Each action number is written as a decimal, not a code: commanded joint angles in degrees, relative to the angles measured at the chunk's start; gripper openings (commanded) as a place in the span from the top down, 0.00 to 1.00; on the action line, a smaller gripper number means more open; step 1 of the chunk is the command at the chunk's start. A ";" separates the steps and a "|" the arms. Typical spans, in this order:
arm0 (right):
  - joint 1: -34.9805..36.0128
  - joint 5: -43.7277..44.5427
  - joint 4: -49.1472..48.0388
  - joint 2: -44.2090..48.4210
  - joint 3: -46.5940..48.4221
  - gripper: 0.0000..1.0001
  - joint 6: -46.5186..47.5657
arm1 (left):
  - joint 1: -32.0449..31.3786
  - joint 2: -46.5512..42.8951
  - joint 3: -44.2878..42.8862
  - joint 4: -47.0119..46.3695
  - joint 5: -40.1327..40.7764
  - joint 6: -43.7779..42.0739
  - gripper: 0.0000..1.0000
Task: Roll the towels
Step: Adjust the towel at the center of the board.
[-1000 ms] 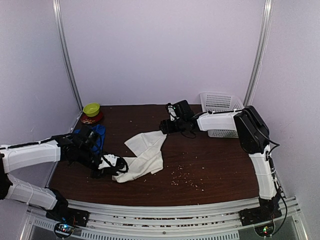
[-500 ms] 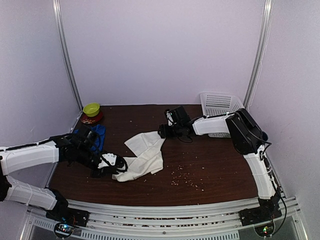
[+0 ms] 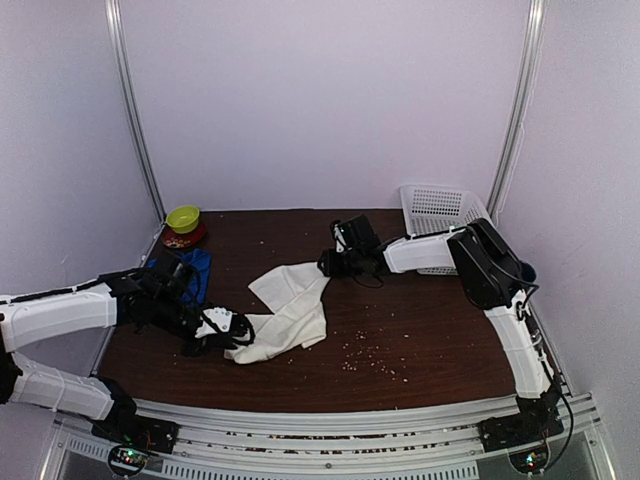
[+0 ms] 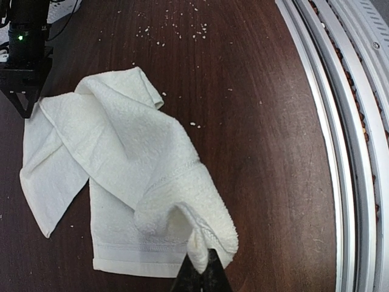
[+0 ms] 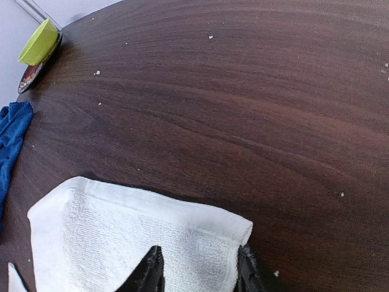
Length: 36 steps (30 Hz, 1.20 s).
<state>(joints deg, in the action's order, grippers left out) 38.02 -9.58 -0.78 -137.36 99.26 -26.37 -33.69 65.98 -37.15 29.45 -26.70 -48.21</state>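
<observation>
Nothing is rolled yet. The white towel [image 3: 295, 305] lies crumpled mid-tabletop [image 3: 440, 330], and the blue towel [image 3: 200, 268] is bunched at the left. My left end effector [image 4: 200, 272] pinches the white towel's near corner. The right end effector [image 5: 197, 269] straddles its far corner, jaws apart.

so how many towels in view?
2. White towel mid-table, near corner pinched by the left end effector, right end effector at its far corner. Blue towel by the left edge, partly behind the left arm.

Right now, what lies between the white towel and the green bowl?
Between towel and bowl: bare table, few crumbs, in the right wrist view.
</observation>
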 commanded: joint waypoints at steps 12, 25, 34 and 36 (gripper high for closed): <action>0.49 1.52 -5.03 1.99 -4.52 1.00 -3.95 | 0.29 -3.26 1.12 -6.76 2.64 3.06 1.00; 0.53 13.60 -10.88 25.47 -21.54 1.00 0.59 | 2.57 -14.31 -6.76 -12.99 19.66 3.75 1.00; 5.61 27.46 -9.46 47.86 -36.97 1.00 2.46 | 3.10 -18.34 -14.28 -11.37 29.73 5.78 1.00; 8.08 30.57 -7.00 50.87 -37.51 1.00 2.66 | 3.57 -19.44 -16.21 -9.89 29.29 6.52 1.00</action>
<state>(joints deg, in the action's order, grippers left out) 41.65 11.68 -11.35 -91.64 63.70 -25.21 -31.20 48.40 -49.56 19.44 -0.80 -43.66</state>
